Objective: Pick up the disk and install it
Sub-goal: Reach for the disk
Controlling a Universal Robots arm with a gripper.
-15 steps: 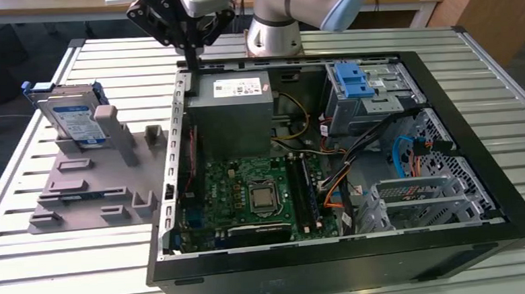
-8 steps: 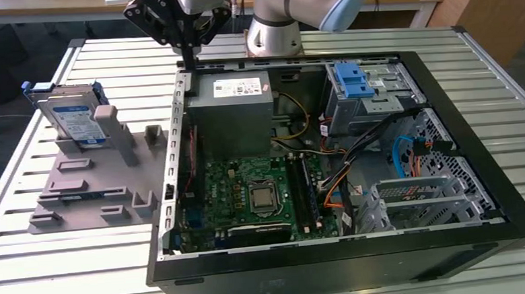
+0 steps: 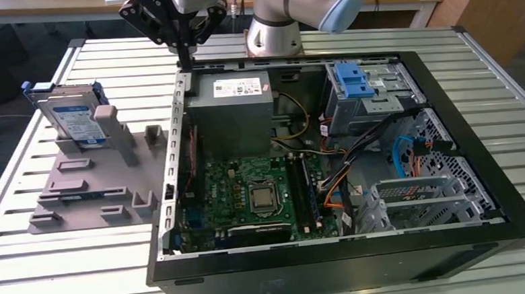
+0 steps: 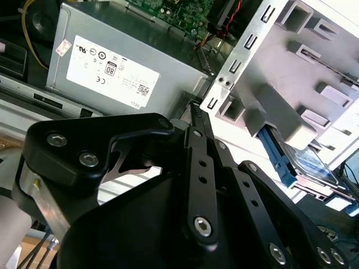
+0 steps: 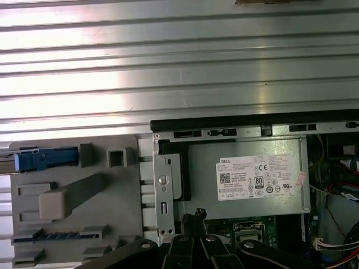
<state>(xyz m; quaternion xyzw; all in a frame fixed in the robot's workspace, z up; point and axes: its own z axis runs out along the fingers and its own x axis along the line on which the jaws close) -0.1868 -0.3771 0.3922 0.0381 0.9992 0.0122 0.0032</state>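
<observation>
My end effector [image 3: 185, 51] hangs above the back corner of the open computer case [image 3: 340, 261]. Its two fingers are pressed together and there is nothing between them. In both wrist views the tips [image 4: 196, 109] sit over the edge of the case, close to the grey power box [image 5: 247, 176].

Next to the case, on the exterior view's left, the grey stand [image 3: 85, 190] lies on the slatted surface [image 3: 71, 265].

The disk [image 3: 70, 118] is at the far end of that stand. It stands up on its edge in a slot, in its blue frame. From my end effector it is lower down and off to the exterior view's left, well apart from my fingers. In the first wrist view its thin blue top edge [image 5: 39, 159] runs in a line that points at the side wall of the case.

A grey post of the stand hides the bottom of the disk. In the first wrist view one end of it is cut off. In the second wrist view the disk [image 4: 314, 168] peeks out from behind the stand, so I cannot tell which side is longer.
</observation>
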